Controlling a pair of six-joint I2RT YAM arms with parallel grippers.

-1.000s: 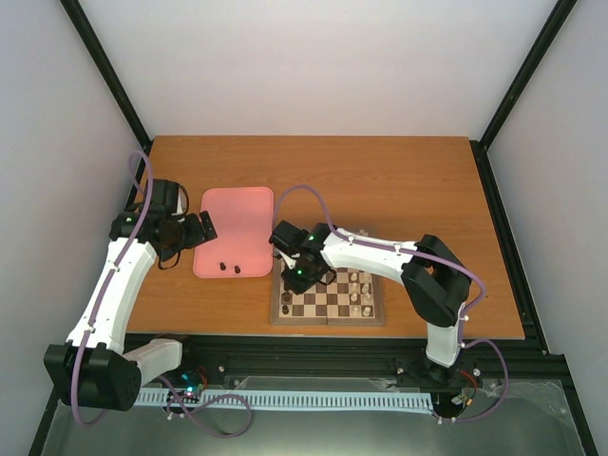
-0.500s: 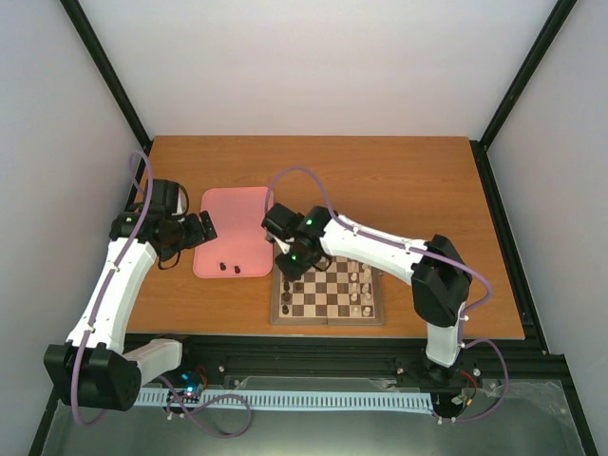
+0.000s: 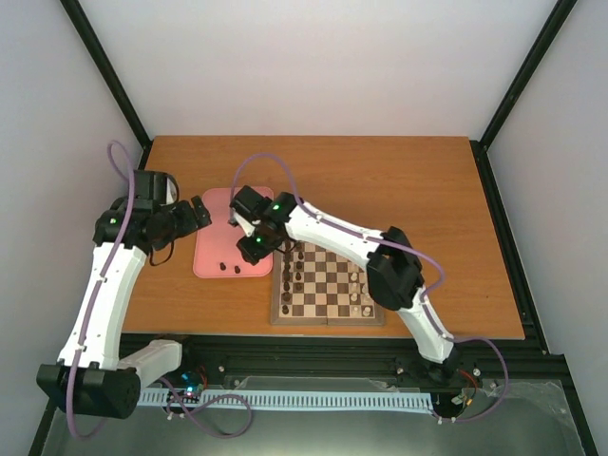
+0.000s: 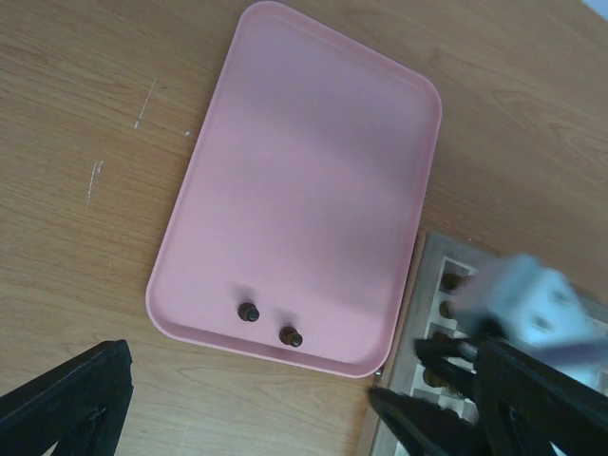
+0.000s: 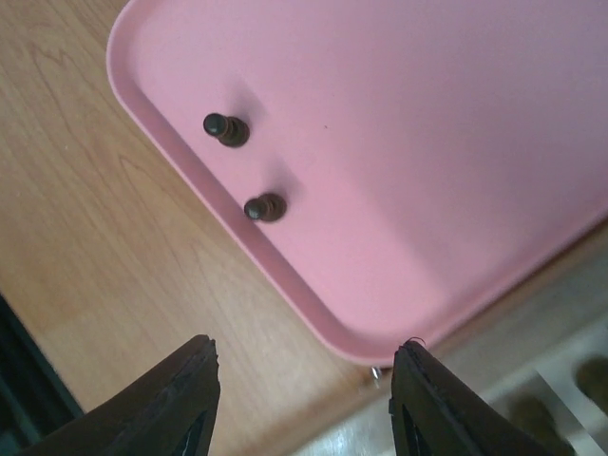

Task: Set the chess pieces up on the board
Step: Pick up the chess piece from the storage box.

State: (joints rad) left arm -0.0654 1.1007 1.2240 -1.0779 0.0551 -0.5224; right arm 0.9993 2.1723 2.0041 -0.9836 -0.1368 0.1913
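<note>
The board (image 3: 328, 321) lies at the table's near middle, with dark chess pieces (image 3: 291, 271) lined up along its left side. Two more dark pieces (image 3: 220, 267) (image 3: 235, 268) stand at the near edge of the pink tray (image 3: 228, 214); they are also in the left wrist view (image 4: 249, 312) (image 4: 291, 336) and the right wrist view (image 5: 226, 128) (image 5: 264, 207). My right gripper (image 3: 255, 249) (image 5: 306, 350) hangs open and empty over the tray's near right corner. My left gripper (image 3: 195, 214) (image 4: 247, 372) is wide open, empty, at the tray's left side.
Cream-white pieces (image 3: 359, 290) stand along the board's right side. The tray (image 5: 427, 142) lies just left of the board (image 4: 427, 275), nearly touching it. The right arm reaches across the board's far left corner. Bare wooden table (image 3: 399, 180) stretches behind.
My right gripper has left the board's left edge, moved left to the tray's near corner, and opened. My left arm has moved up a little.
</note>
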